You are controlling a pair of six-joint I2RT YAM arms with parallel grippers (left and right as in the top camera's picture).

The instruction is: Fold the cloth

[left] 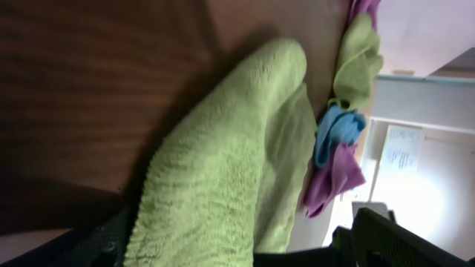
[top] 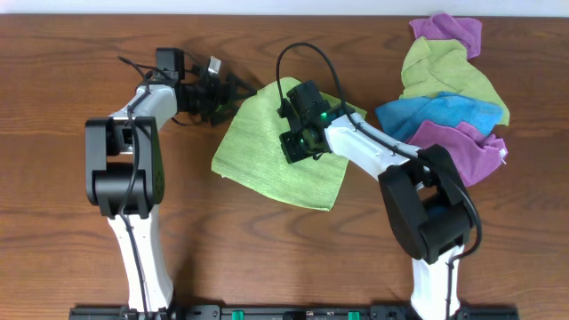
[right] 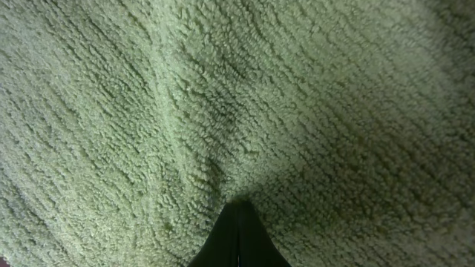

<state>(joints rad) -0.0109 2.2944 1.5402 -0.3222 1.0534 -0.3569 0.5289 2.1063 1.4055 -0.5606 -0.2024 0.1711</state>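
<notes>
Straddling the cloth's (top: pixel 267 173) corner, the left end effector (top: pixel 233 92) is spread; the right end effector (top: pixel 296 149) is pressed together atop it.

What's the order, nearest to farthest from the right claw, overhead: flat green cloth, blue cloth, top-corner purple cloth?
1. Flat green cloth: directly under the right claw.
2. Blue cloth: off toward the image's right.
3. Top-corner purple cloth: farthest, top right.
</notes>
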